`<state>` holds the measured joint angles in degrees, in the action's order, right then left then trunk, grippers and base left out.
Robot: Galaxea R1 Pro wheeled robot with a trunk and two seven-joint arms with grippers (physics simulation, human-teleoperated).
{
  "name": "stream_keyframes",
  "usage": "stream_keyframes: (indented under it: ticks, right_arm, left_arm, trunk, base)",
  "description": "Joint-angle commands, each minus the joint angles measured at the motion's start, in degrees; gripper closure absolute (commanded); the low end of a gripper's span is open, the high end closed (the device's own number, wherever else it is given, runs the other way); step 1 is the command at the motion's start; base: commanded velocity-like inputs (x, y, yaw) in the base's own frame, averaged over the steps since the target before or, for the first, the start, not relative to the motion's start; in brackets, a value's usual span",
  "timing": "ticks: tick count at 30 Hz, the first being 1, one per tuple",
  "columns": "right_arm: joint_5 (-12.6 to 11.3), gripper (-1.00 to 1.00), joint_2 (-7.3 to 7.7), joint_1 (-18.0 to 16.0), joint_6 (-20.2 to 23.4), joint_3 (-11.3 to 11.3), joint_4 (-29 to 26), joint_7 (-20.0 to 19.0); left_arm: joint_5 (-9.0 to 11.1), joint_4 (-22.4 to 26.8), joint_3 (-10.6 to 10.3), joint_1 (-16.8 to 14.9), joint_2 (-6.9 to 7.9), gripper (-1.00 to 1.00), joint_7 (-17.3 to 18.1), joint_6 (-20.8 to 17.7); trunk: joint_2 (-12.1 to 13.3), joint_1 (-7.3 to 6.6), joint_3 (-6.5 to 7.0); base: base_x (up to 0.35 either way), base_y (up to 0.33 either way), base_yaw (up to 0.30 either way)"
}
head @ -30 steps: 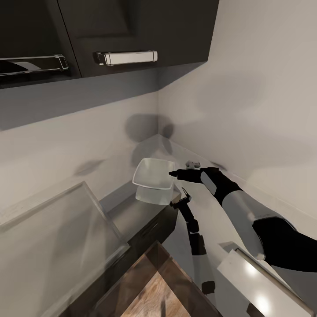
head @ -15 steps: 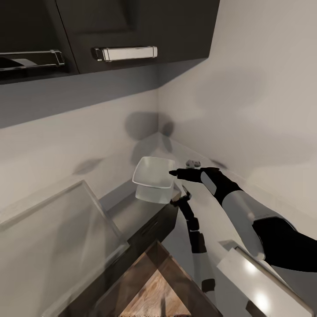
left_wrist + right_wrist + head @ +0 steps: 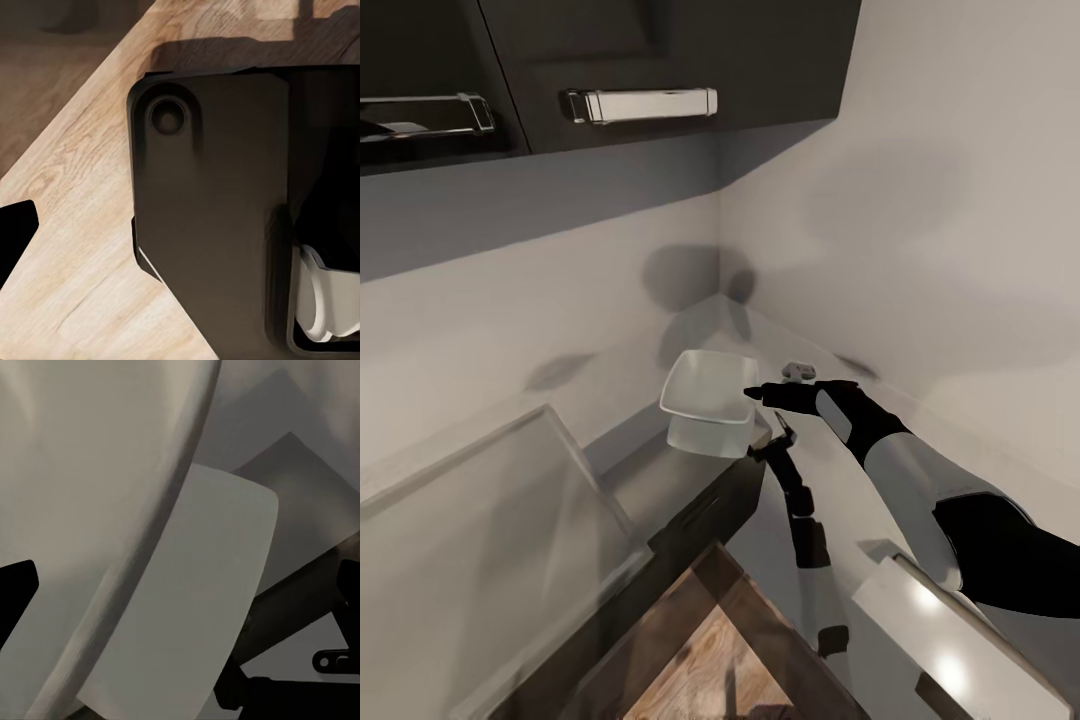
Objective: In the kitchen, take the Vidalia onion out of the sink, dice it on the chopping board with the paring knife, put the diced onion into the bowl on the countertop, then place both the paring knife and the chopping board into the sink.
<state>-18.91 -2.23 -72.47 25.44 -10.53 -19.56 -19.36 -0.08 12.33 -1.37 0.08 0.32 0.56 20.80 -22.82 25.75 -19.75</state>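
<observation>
The white squarish bowl (image 3: 705,392) sits in the corner of the grey countertop (image 3: 660,480), with its reflection just under it. My right gripper (image 3: 752,393) reaches in from the right to the bowl's near rim. In the right wrist view the bowl's wall (image 3: 112,510) is very close between the wide-apart fingertips (image 3: 16,589), so the right gripper (image 3: 180,585) is open. My left gripper (image 3: 180,232) hangs low over the wooden floor and the robot's dark base, with one fingertip (image 3: 16,229) at the frame's edge. The Vidalia onion, chopping board, paring knife and sink are out of view.
Dark wall cabinets with chrome handles (image 3: 640,103) hang above the corner. Pale walls close in behind and to the right. A small grey fitting (image 3: 797,371) sits behind the gripper. A dark jointed shape (image 3: 800,520) shows on the glossy surface below it. Wooden floor (image 3: 710,650) lies below the dark cabinet front.
The whole picture has shifted a little, so the camera moved. My right gripper stays at the bowl's rim. Nothing was visibly taken hold of or let go.
</observation>
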Motion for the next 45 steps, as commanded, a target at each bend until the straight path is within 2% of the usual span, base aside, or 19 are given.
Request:
stream_keyframes:
  ticks: [1, 25, 45]
  right_arm:
    - [-0.34, -1.00, 0.03, -0.04, 0.23, -0.28, -0.04, 0.03]
    - [-0.33, -1.00, -0.40, -0.04, 0.22, -0.28, -0.03, -0.02]
    - [-0.33, -1.00, -0.41, -0.04, 0.22, -0.28, -0.04, -0.08]
  left_arm:
    - [0.00, 0.04, -0.12, 0.01, 0.01, -1.00, 0.06, 0.11]
    - [0.00, 0.06, -0.12, 0.01, -0.06, -1.00, 0.06, 0.11]
    - [0.00, 0.06, -0.12, 0.01, -0.03, -1.00, 0.06, 0.11]
  trunk:
    - [-0.10, 0.03, -0.10]
    - [-0.10, 0.03, -0.14]
    - [-0.10, 0.03, -0.95]
  base:
    - [0.000, 0.000, 0.000]
    - [0.000, 0.000, 0.000]
    - [0.000, 0.000, 0.000]
